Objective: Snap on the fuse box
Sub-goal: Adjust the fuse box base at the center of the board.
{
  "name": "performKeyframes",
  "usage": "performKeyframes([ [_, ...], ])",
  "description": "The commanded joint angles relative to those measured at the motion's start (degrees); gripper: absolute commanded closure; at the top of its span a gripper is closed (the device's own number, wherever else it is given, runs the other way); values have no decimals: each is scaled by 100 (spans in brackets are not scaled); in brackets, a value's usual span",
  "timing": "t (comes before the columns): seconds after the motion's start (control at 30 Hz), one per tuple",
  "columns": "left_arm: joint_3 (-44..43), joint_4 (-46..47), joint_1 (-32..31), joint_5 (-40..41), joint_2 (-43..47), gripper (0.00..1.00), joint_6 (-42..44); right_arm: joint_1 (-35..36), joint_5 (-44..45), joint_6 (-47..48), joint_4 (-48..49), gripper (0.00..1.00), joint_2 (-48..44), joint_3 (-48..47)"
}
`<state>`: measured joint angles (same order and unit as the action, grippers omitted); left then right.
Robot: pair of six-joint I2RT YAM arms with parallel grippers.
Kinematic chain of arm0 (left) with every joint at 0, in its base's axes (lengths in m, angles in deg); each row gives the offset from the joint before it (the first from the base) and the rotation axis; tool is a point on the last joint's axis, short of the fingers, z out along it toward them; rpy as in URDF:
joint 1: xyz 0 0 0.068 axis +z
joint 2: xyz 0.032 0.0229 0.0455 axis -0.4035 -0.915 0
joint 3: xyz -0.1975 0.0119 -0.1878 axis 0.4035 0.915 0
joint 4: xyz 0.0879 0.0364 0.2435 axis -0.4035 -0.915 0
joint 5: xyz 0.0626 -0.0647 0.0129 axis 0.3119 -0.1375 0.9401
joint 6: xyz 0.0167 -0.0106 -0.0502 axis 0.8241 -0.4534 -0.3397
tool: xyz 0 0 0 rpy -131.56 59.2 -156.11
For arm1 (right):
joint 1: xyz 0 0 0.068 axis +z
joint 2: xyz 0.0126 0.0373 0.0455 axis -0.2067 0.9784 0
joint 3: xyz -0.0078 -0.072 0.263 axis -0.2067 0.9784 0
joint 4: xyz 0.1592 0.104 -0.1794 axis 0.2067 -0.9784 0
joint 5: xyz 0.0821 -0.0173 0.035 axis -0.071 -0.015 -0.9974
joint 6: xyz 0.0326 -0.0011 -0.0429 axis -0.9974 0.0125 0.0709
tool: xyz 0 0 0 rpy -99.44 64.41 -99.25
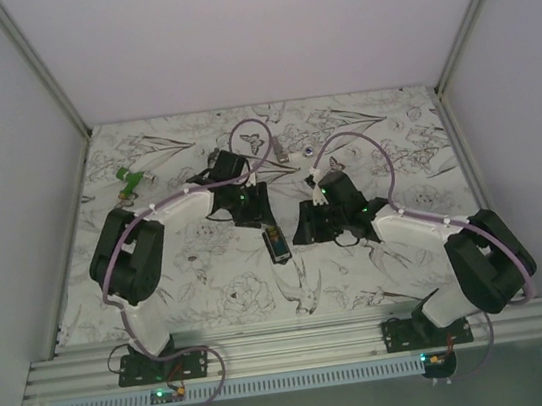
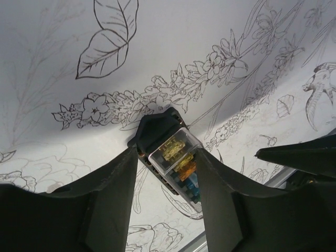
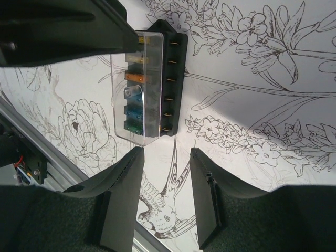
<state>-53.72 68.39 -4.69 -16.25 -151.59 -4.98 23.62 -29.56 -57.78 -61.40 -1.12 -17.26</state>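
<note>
Two arms reach in over a table (image 1: 212, 284) covered with a black-and-white flower and bird print, and their tips meet near its middle. The fuse box (image 1: 275, 244) lies flat on the print there, between the two arms, a black base under a clear cover with a row of yellow, orange, blue and green fuses showing through.

The left gripper (image 1: 261, 220) comes at the box from the far side. In the left wrist view its fingers (image 2: 113, 199) stand well apart, one on each side of the box's end (image 2: 170, 149), and their inner edges run right along its sides. Whether they press on the box or only flank it I cannot tell.

The right gripper (image 1: 307, 226) sits just beside the box on the right. In the right wrist view its fingers (image 3: 123, 194) are parted with only the printed bird between them. They hold nothing, and the near end of the box (image 3: 147, 84) lies just past their tips, apart from them. The left gripper's dark finger (image 3: 68, 31) overlaps the far corner of the clear cover.

A small green plastic piece (image 1: 130, 182) lies well apart, near the table's far left corner
</note>
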Motion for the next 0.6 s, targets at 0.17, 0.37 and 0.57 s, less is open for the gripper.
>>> performKeyframes([
  [0.17, 143, -269, 318, -419, -424, 61, -81, 62, 87, -23, 57, 53, -109, 29],
  [0.37, 913, -17, 552, -421, -30, 65, -700, 81, 87, -43, 90, 53, -104, 28],
  [0.57, 1978, 342, 674, 123, 1000, 65, -1551, 116, 111, -42, 102, 53, -144, 42],
])
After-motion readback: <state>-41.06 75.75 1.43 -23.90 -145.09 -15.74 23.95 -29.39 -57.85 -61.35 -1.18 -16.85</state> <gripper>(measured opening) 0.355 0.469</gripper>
